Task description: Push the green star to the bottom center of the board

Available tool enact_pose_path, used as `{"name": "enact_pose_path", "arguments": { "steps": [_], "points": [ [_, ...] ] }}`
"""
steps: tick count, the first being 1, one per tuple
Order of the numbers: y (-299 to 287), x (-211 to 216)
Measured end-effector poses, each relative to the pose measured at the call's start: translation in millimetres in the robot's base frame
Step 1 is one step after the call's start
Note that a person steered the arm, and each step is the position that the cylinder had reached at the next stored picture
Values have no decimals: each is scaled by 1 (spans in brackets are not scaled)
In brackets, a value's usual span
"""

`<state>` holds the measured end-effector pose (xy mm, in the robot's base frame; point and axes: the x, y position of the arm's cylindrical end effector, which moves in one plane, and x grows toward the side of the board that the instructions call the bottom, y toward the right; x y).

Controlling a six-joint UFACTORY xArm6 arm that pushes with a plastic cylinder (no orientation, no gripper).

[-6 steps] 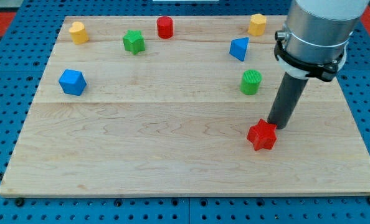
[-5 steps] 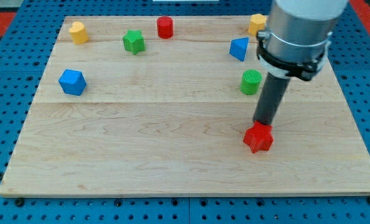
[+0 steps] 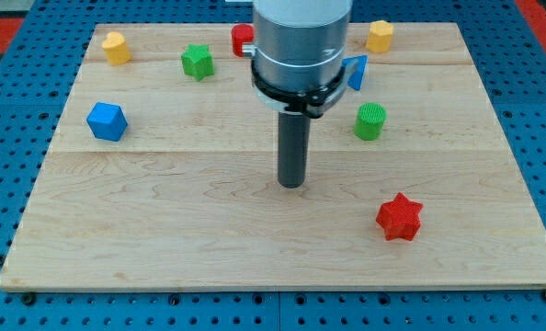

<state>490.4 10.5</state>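
Observation:
The green star (image 3: 198, 62) lies near the view's top left of the wooden board (image 3: 163, 230). My tip (image 3: 292, 185) rests on the board near its middle, well to the right of and below the green star, not touching any block. The red star (image 3: 400, 217) lies to the tip's right, lower down.
A yellow block (image 3: 116, 47) sits at the top left, a blue block (image 3: 106, 121) at the left, a red cylinder (image 3: 241, 39) partly hidden behind the arm, a blue triangular block (image 3: 356, 72), a green cylinder (image 3: 369, 121), a yellow block (image 3: 380, 36) at the top right.
My tip has slid left from beside the red star to the board's middle. The red star now lies a little further right and lower than before.

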Motion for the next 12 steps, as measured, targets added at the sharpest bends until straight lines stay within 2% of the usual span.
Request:
{"name": "enact_pose_path", "arguments": {
  "steps": [2, 4, 6, 7, 8, 9, 11, 12],
  "points": [
    [-19, -17],
    [-35, -84],
    [-48, -204],
    [-103, -242],
    [-157, -241],
    [-159, -200],
    [-132, -58],
    [-111, -15]
  ]
}}
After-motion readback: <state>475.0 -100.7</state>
